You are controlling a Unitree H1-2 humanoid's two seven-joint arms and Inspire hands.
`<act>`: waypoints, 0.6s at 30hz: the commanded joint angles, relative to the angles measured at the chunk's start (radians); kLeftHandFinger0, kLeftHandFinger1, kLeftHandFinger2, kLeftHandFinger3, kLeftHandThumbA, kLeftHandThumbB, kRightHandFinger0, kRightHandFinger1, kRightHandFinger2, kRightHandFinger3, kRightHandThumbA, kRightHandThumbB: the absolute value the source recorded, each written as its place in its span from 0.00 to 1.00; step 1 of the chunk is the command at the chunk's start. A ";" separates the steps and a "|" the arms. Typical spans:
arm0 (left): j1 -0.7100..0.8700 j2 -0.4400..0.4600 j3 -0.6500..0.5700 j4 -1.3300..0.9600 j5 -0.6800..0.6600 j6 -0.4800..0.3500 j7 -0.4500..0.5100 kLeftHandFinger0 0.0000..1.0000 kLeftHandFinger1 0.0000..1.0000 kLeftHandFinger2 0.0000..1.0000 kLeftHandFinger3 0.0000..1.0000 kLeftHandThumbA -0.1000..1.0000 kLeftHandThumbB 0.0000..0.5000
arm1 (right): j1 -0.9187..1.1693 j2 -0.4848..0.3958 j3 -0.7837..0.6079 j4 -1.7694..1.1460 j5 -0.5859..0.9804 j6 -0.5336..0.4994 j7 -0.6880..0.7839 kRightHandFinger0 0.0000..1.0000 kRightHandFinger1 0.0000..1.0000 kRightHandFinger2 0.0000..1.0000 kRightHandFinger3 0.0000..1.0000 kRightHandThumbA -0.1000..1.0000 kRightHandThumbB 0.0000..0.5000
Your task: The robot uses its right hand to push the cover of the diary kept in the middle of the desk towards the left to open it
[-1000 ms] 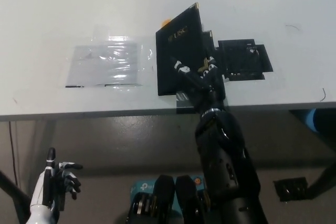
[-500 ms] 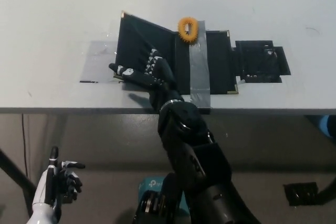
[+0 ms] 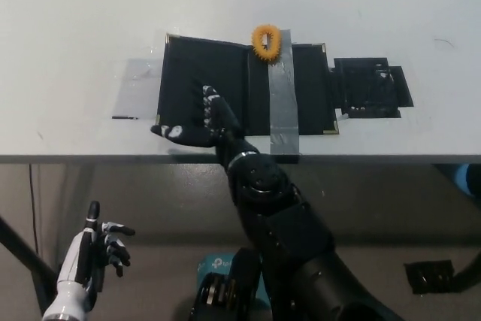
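One orange ring (image 3: 266, 41) atop open diary (image 3: 225, 84), grey tape strip (image 3: 282, 95), right hand (image 3: 201, 122)

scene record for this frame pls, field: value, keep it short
diary: open flat on desk, cover lying to the left
right hand: open, above the left cover near desk's front edge
left hand: open, below desk level at lower left, idle
orange ring: at diary's top edge
grey tape strip: across right half
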 commanded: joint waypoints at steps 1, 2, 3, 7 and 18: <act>-0.017 0.018 -0.013 -0.031 0.005 0.003 -0.016 0.19 0.23 0.20 0.37 1.00 0.98 | -0.051 -0.024 0.016 0.032 -0.081 -0.033 0.018 0.99 1.00 1.00 1.00 1.00 0.47; -0.017 0.017 -0.011 -0.034 0.001 0.007 -0.015 0.19 0.23 0.20 0.36 1.00 0.94 | -0.055 -0.027 0.007 0.052 -0.079 -0.035 0.018 1.00 1.00 1.00 1.00 1.00 0.48; -0.016 0.014 -0.015 -0.036 0.004 0.010 -0.012 0.19 0.23 0.20 0.35 1.00 0.93 | -0.050 -0.033 0.003 0.056 -0.082 -0.024 0.016 1.00 1.00 1.00 1.00 1.00 0.46; -0.017 0.015 -0.020 -0.029 0.005 -0.003 -0.013 0.18 0.20 0.18 0.34 1.00 0.89 | -0.065 -0.052 0.019 0.151 -0.118 -0.018 0.010 1.00 1.00 1.00 1.00 1.00 0.47; -0.021 0.020 -0.029 -0.042 0.014 0.007 -0.008 0.19 0.23 0.20 0.36 1.00 0.85 | -0.055 -0.056 0.036 0.191 -0.165 0.001 0.016 1.00 1.00 1.00 0.66 1.00 0.55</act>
